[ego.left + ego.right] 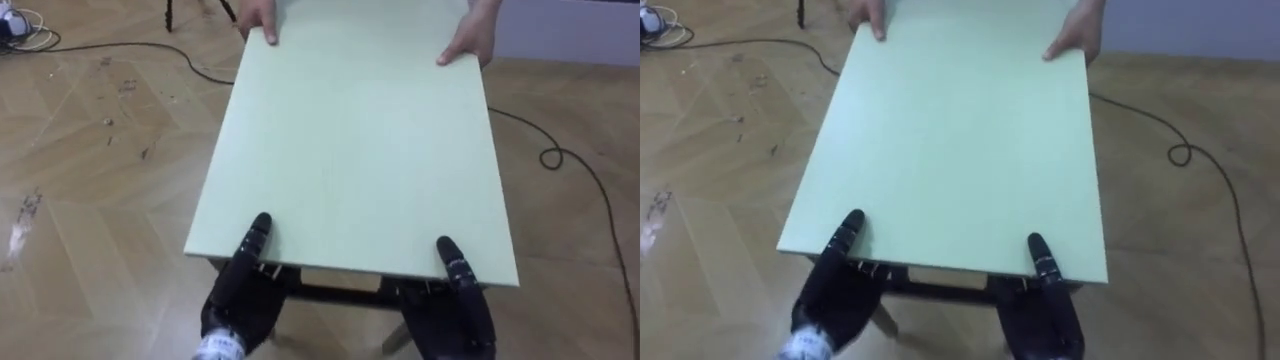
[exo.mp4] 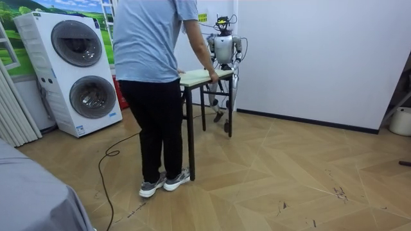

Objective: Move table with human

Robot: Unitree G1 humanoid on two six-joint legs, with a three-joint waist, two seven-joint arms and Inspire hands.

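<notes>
my left hand (image 1: 238, 288) and right hand (image 1: 458, 308) each clamp the near edge of the table (image 1: 350, 140), thumbs on top, fingers underneath. a person (image 2: 151, 77) holds the far edge with 2 hands.

The table (image 1: 350, 150) is presenting a pale green top, smooth and matt, looking like laminate board; its legs (image 2: 191, 141) are showing dark and metal-like. The left hand (image 1: 240, 285) and right hand (image 1: 460, 300) are showing black shells, plastic-looking and faintly glossy. The floor (image 1: 90, 200) is showing wood parquet with a low sheen, scuffed and marked in places. The cable (image 1: 560, 160) is lying black and rubbery-looking. The washing machines (image 2: 70, 70) are showing glossy white casings with dark glazed doors. The person (image 2: 151, 58) is wearing light blue cloth above, dark cloth below. The wall (image 2: 308, 58) is showing matt white paint.
</notes>
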